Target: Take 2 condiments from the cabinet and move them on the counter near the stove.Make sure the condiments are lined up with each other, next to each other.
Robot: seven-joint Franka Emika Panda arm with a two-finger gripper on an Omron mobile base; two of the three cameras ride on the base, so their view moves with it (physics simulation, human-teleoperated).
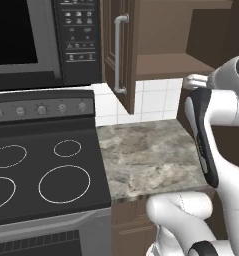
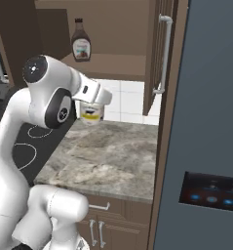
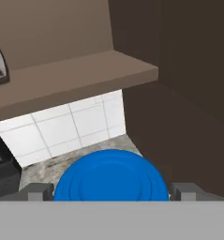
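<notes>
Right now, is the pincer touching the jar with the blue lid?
Touching. In the hand view the pincer has one fingertip pressed against each side of the white jar under its blue lid.

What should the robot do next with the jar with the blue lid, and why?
Probably lower it onto the counter and let go. The white jar sits between the gripper fingers, its blue lid right beneath the hand, high above the stone. The brown bottle waits on the cabinet shelf.

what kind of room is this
A rendered home kitchen, by the look of it: a black glass-top stove with a knob panel, a microwave mounted above it, a marbled stone counter and a dark wooden wall cabinet over white tile.
</notes>
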